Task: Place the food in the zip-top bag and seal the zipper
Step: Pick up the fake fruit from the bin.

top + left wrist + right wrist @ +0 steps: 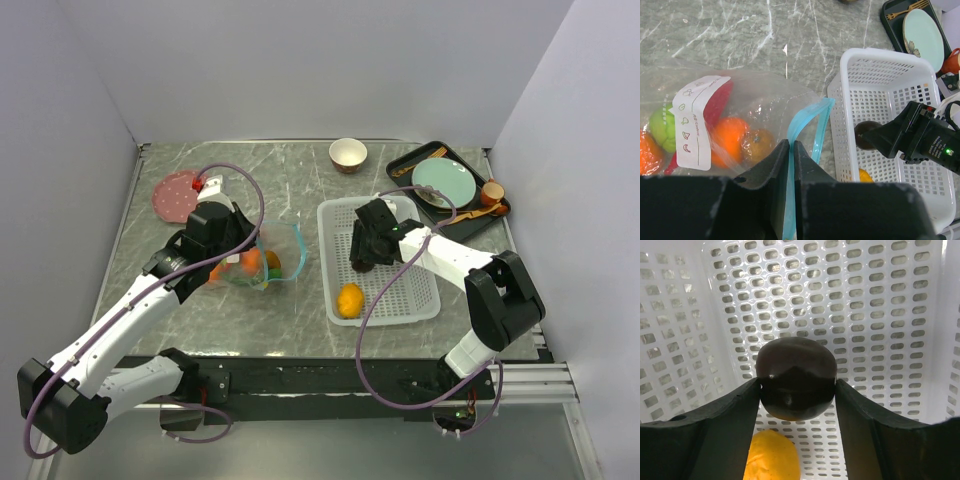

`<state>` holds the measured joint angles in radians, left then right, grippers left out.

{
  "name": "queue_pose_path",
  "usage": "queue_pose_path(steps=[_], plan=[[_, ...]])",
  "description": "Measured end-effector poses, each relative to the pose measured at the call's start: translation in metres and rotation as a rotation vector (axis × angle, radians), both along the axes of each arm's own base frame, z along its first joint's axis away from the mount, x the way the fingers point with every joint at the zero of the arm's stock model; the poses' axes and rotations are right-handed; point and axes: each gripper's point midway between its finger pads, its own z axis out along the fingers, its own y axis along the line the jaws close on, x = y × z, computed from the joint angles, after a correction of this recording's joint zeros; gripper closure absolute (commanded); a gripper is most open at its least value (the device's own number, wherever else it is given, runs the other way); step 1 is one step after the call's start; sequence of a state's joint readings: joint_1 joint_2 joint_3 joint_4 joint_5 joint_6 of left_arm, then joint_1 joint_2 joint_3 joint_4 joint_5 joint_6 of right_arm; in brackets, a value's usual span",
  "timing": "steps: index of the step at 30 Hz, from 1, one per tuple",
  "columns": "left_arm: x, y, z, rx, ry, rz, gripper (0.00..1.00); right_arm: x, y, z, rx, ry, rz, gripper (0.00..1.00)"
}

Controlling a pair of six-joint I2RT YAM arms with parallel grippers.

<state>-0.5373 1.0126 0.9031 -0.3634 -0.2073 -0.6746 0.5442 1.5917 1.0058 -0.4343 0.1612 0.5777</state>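
Two pincers at work: one on the zipper, one on the dark fruit.

The left pincer (pixel 791 150) is almost closed, nipping the teal zipper (pixel 815 120) at the mouth of the clear bag (pixel 760 97). The bag lies on the marble surface (pixel 740 30) just left of the white basket (pixel 880 65), with its mouth turned toward the basket. Through the plastic show an orange (pixel 727 137), a green apple (pixel 662 127), a red chili (pixel 717 102) and a brownish fruit (pixel 757 145) beside the white label. The right pincer (pixel 797 390) is inside the basket, its jaws spread wide and pressed against both sides of the dark fruit (pixel 796 372). The yellow fruit (pixel 772 457) lies on the basket floor close under it.
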Motion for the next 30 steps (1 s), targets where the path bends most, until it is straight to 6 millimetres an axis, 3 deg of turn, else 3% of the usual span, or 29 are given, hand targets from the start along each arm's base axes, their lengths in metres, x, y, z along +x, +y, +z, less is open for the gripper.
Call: queue_pose_path(steps=[9, 20, 30], plan=[[0.0, 0.0, 0.0, 0.0, 0.0, 0.0, 0.85, -0.001, 0.003, 0.0, 0.014, 0.005, 0.018, 0.6], [0.0, 0.0, 0.0, 0.0, 0.0, -0.001, 0.85, -0.002, 0.003, 0.003, 0.018, -0.003, 0.021, 0.65], [0.0, 0.0, 0.0, 0.0, 0.001, 0.0, 0.85, -0.002, 0.003, 0.026, 0.055, -0.059, 0.018, 0.65]])
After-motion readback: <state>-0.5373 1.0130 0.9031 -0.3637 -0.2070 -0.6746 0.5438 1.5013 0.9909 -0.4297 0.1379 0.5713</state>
